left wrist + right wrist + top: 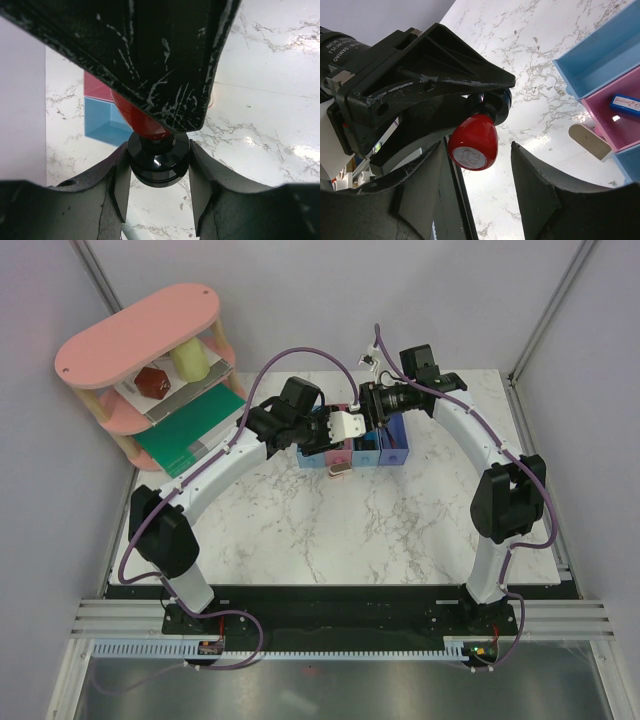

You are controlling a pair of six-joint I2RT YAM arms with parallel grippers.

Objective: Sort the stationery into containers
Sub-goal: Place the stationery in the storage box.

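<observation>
Glossy red piece, polished marble table

Probably a lab test cell: white panel walls, aluminium rails, marbled tabletop.

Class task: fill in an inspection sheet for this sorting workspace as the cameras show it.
Surface: white marble table; no spills seen.
Job's things: red stamp-like item held in air; small blue piece in the pink bin; beige piece on table before the bins.
Clutter: green board by pink shelf.
Pincers: left pincer shut on the item's black knob; right pincer open around its red end.
Cables: purple cables loop along both arms.
Surroundings: plain pale walls.
</observation>
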